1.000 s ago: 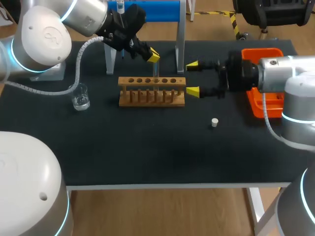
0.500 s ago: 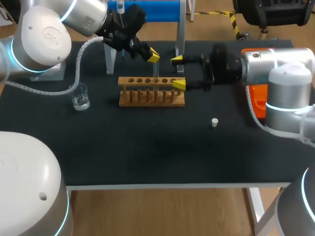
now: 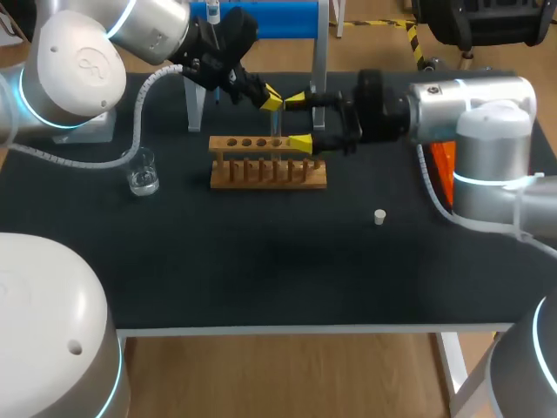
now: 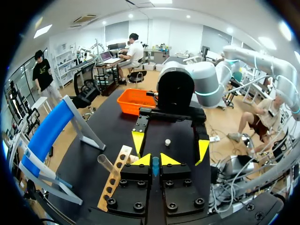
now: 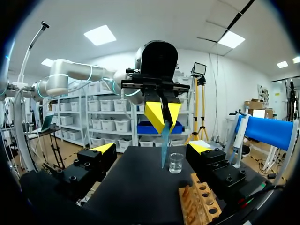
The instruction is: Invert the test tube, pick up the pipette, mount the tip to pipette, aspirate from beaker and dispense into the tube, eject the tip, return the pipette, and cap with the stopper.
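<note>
While upright in left tool, pipette tip.

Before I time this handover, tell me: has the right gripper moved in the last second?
Yes. The right gripper moved left, from past the right end of the wooden rack to above it, nearing the left gripper holding the pipette tip.

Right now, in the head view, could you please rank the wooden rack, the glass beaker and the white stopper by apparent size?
1. Wooden rack, clearly the largest.
2. Glass beaker, much smaller.
3. White stopper, the smallest.
All three sit at a similar range from the camera, so the order seems safe.
</note>
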